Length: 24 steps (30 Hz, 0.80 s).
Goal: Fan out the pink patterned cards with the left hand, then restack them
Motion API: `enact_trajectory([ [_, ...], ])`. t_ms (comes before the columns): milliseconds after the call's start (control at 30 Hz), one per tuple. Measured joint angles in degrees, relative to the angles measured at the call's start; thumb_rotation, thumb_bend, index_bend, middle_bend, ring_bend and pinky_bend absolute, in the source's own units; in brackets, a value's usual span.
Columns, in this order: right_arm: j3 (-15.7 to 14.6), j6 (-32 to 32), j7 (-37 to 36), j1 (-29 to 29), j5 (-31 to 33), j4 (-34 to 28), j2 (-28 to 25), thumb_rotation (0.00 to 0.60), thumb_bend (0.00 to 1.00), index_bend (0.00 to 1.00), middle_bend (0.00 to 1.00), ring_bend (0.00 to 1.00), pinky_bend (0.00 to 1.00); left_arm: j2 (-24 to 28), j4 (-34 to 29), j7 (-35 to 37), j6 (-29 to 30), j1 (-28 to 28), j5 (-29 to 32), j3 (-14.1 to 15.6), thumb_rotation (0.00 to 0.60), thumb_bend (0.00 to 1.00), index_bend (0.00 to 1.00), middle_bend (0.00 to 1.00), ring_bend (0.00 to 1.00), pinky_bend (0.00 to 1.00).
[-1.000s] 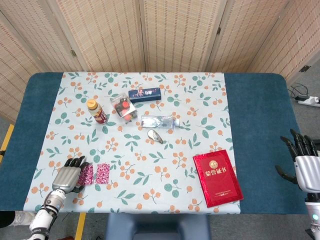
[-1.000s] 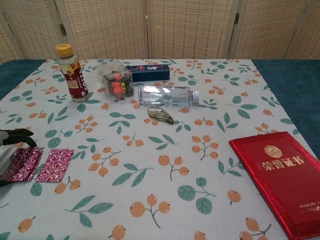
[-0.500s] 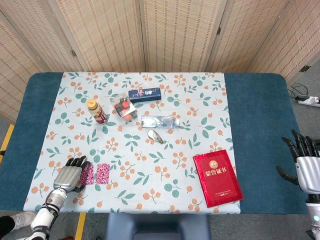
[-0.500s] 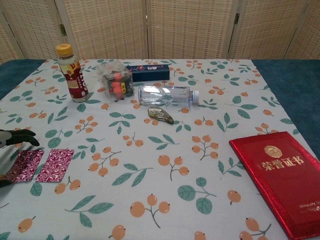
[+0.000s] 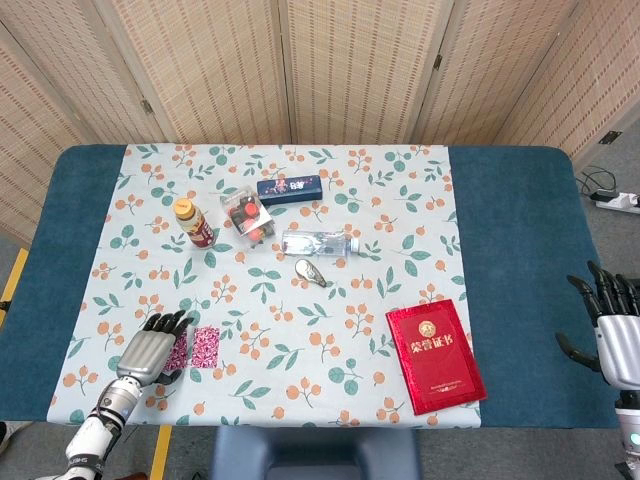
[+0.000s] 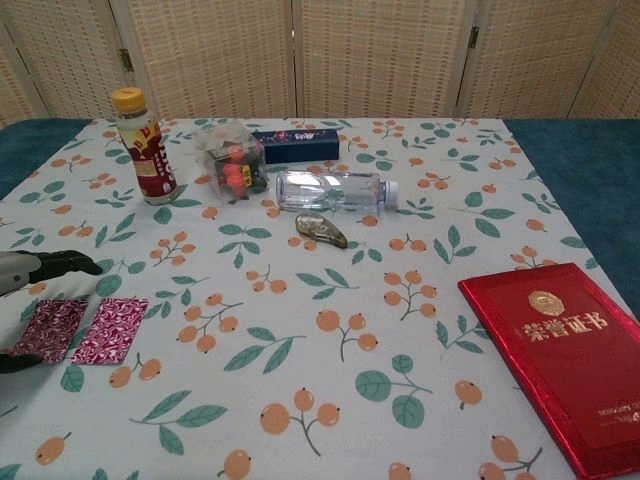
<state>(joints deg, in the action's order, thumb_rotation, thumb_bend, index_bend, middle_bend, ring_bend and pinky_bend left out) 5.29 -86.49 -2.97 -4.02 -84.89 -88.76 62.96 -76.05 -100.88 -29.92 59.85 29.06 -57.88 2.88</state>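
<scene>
**Inspector A:** Since the earlier frames the left hand point(image 5: 152, 352) has shifted rightward across the pink patterned cards point(image 6: 82, 329). In the head view it now covers most of the left card, where it previously sat beside them.

**Inspector B:** Grip status?

**A:** Fingers extended and apart, palm down above the cards; nothing held. The chest view shows only its fingertips at the frame edge, with a gap beneath them, so I judge it hovering rather than pressing. The right hand point(image 5: 617, 335) is off the table's right end, fingers spread, empty.

**B:** Card position?

**A:** Two cards lie flat side by side on the floral cloth point(image 5: 300, 290), near its front-left corner. That reads as the fanned state, with restacking next.

**B:** Clearance?

**A:** The front table edge is close. The orange-capped bottle point(image 5: 196, 223) and red booklet point(image 5: 435, 356) are well apart, leaving open room to the right.
</scene>
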Motion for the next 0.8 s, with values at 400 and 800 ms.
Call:
enact_trajectory([
  [400,0.0,0.0,-1.5,0.4,0.3,1.6,0.3,0.6,0.27,0.14,0.0,0.0,0.0,-3.4,-0.7,-6.0,-0.9,2.9,5.3,-0.9,0.6,0.34,0.11,0.0,0.0,0.0],
  [800,0.0,0.3,-2.3,0.3,0.5,2.4,0.5,0.6,0.27,0.14,0.0,0.0,0.0,-5.2,-0.2,-8.2,-0.4,4.1,8.7,-1.0,0.6,0.34,0.11,0.0,0.0,0.0],
])
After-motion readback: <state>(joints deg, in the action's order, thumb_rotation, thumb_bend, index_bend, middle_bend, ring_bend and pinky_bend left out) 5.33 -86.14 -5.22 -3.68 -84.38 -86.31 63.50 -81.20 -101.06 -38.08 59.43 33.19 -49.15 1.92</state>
